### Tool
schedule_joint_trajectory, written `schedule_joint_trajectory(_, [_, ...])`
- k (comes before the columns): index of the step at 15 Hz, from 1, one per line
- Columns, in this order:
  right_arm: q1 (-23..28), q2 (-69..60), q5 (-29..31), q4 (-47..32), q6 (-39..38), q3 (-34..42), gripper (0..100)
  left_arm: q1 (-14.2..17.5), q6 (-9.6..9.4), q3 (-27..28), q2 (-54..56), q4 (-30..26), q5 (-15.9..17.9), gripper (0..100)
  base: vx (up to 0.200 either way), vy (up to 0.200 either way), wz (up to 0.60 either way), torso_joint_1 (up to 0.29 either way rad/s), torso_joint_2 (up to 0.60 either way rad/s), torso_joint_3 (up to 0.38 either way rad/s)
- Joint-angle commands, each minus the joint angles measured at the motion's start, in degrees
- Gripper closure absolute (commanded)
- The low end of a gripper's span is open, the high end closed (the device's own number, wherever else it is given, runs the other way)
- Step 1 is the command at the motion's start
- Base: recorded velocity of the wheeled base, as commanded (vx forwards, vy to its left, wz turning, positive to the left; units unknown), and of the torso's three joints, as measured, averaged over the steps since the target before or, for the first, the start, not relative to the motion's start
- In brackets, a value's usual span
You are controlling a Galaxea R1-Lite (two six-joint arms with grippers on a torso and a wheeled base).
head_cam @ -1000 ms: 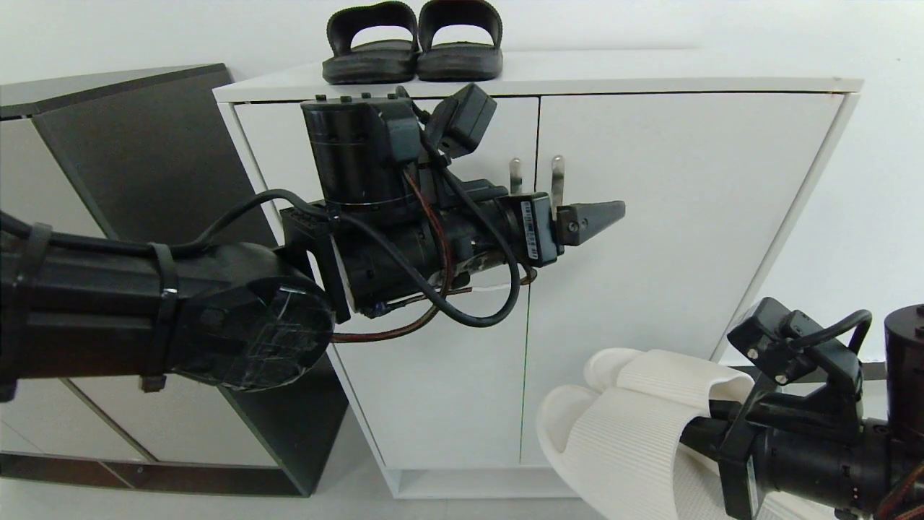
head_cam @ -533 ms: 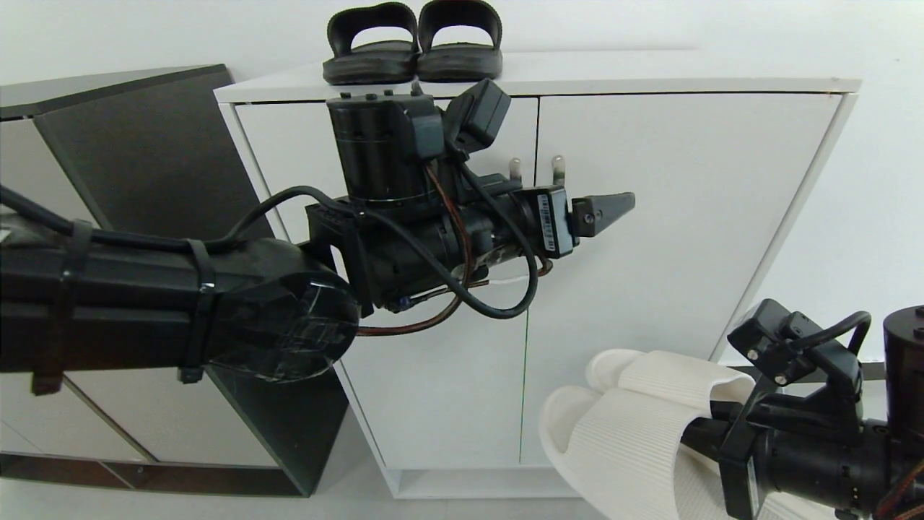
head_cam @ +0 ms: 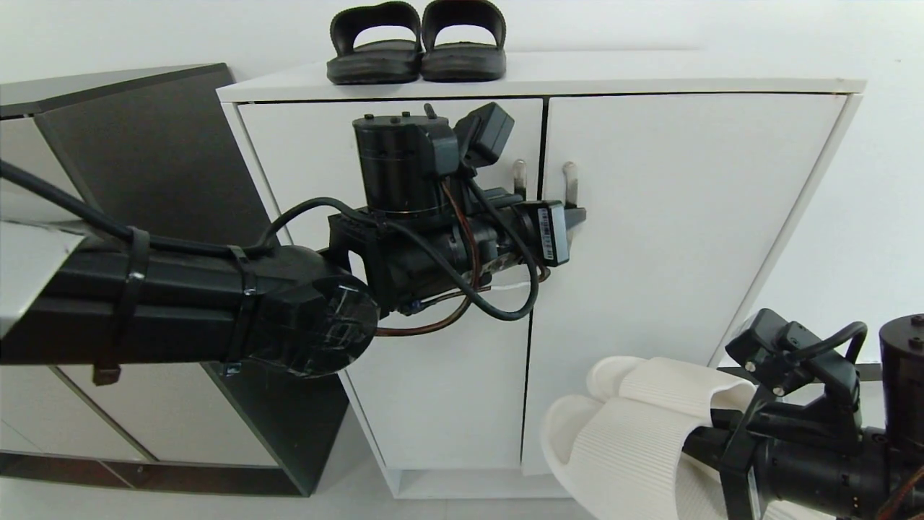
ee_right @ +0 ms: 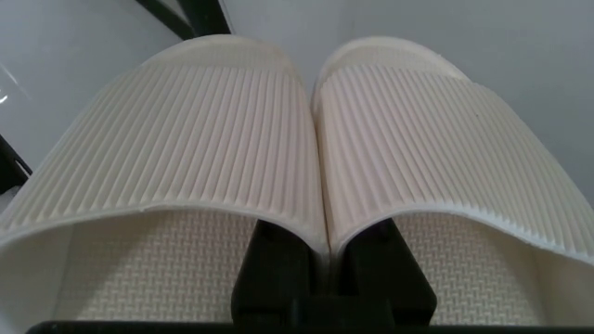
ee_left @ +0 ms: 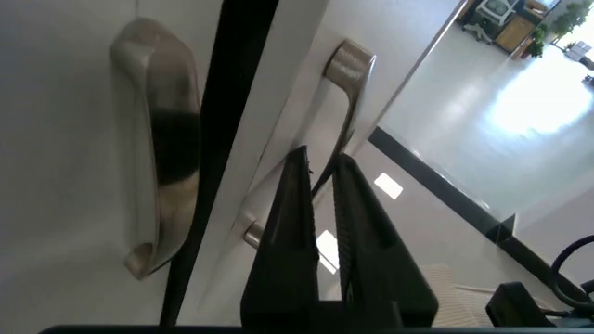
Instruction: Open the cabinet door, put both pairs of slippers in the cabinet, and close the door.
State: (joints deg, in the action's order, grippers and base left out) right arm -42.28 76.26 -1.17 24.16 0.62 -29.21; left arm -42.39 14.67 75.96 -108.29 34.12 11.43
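The white cabinet [head_cam: 686, 217] stands against a pale wall [head_cam: 794, 29], with a dark gap between its two doors. The black slippers [head_cam: 417, 43] sit on its top at 12 o'clock. At 5 o'clock the right gripper [ee_right: 325, 278] clasps the white slippers [head_cam: 635, 426]. The left gripper [ee_left: 323, 186], reaching in level, pinches the right door's handle [ee_left: 348, 74].

The white slippers [head_cam: 635, 426] ran off the head view's bottom edge, heels hidden behind the right hand [ee_right: 325, 278] pinching them. The right door handle [ee_left: 350, 70] was lost low down inside the left hand [ee_left: 320, 167] pinch. The left door handle [ee_left: 162, 139] was in plain view.
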Motion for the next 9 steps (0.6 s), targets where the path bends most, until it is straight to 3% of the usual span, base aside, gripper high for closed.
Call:
schedule_joint_trajectory(1, [0.00,-0.06,-0.06,0.01,0.52,0.73,100,-0.42,0.10,-2.40,2.38,0.24,0.25,100,0.000,0.000,0.00,0.000,0.00,0.000])
schedule_joint_trajectory(3, [0.00,-0.50,-0.85,0.01,0.61,1.00,100,-1.12,0.10,-4.33,4.05,0.60,0.25,100,0.000,0.000,0.00,0.000,0.00,0.000])
schedule_joint_trajectory(7, [0.00,-4.19,-10.78,-0.08,2.01,3.46,100,-3.05,0.19,-10.13,8.80,1.39,0.08,100,0.000,0.000,0.00,0.000,0.00,0.000])
schedule_joint_trajectory(9, [0.00,-4.19,-11.05,-0.08,2.81,3.54,100,-4.11,0.19,-12.24,11.43,1.47,0.08,100,0.000,0.000,0.00,0.000,0.00,0.000])
